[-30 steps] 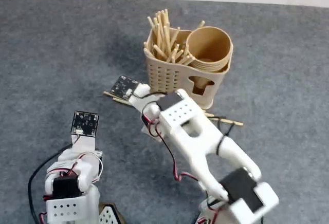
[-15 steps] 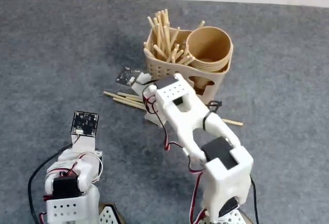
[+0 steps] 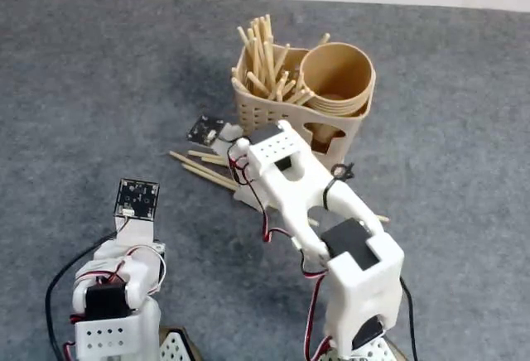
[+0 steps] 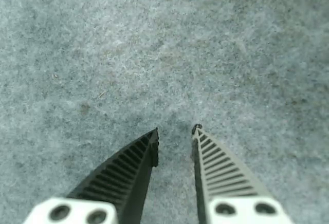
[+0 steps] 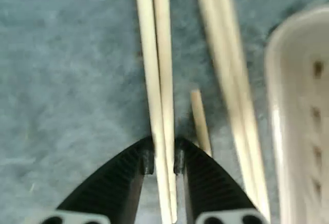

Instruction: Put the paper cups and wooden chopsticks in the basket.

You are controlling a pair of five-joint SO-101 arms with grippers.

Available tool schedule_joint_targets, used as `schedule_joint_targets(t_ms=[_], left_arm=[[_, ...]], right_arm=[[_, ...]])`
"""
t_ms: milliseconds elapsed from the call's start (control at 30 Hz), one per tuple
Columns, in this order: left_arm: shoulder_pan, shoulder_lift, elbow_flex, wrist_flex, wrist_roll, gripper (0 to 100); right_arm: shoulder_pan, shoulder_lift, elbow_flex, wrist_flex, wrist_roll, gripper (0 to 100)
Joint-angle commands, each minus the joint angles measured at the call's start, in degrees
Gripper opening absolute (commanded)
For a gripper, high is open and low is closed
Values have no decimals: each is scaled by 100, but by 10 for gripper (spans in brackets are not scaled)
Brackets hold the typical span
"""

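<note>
Right wrist view: the right claw (image 5: 163, 162) pinches two pale wooden chopsticks (image 5: 158, 80) lying on the grey counter (image 5: 61, 80) beside the cream slotted plastic basket (image 5: 300, 131) toward its far edge. Held near one end, they could swivel, slip, or snag the rim. Meanwhile the left claw (image 4: 175, 131) hangs open.

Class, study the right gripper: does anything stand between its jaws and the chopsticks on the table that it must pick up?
Nothing visible does. The right gripper has its jaws pressed on both sides of a pair of chopsticks lying on the table, beside the basket.
</note>
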Motion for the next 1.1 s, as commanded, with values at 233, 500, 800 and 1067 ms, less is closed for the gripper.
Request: schedule_joint_targets(t_ms=[233, 500, 800, 1067], left_arm=[[-31, 4, 119, 26, 35, 120], [-31, 4, 119, 26, 35, 120], [-31, 4, 119, 26, 35, 120], [-31, 4, 119, 26, 35, 120]], right_arm=[[-365, -752, 523, 48, 9, 6], [-356, -1226, 532, 101, -316, 6], [-259, -2985, 1068, 84, -835, 6], [-277, -4251, 1147, 92, -1626, 6]])
